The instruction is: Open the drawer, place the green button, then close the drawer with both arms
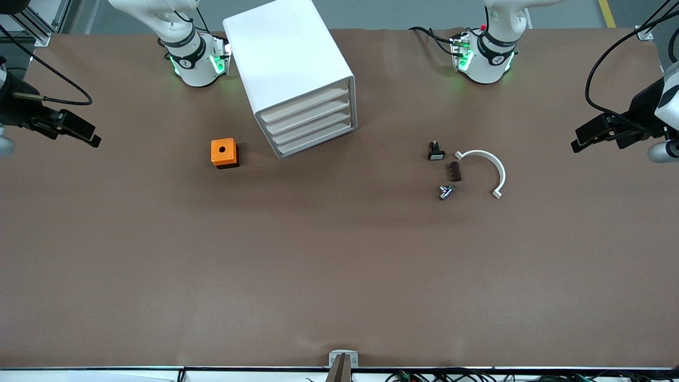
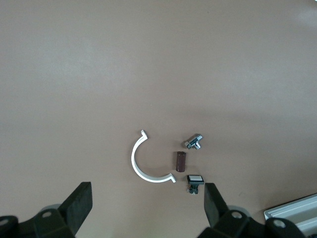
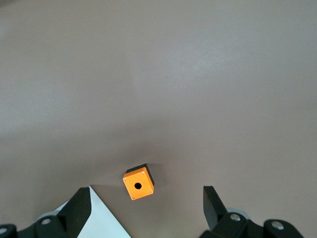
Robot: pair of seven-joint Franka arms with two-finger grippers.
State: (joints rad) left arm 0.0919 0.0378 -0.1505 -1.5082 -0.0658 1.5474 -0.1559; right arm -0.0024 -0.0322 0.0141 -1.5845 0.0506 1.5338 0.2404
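Nearest the front camera, the button (image 1: pixel 446 191) lies on its side on the brown counter (image 1: pixel 339 265), tiny, glinting silver with a dark body, toward the left arm's end. Just beside it are a brown block (image 1: pixel 455 171), a white curved clip (image 1: pixel 490 168) and a black part with a white face (image 1: pixel 436 152). Farther off stand the orange box (image 1: pixel 224 153) and the white cabinet (image 1: pixel 289 58), its four drawers (image 1: pixel 313 124) shut. The left gripper (image 2: pixel 146 198) and right gripper (image 3: pixel 146 201) wait over the counter's ends, fingers spread wide, empty.
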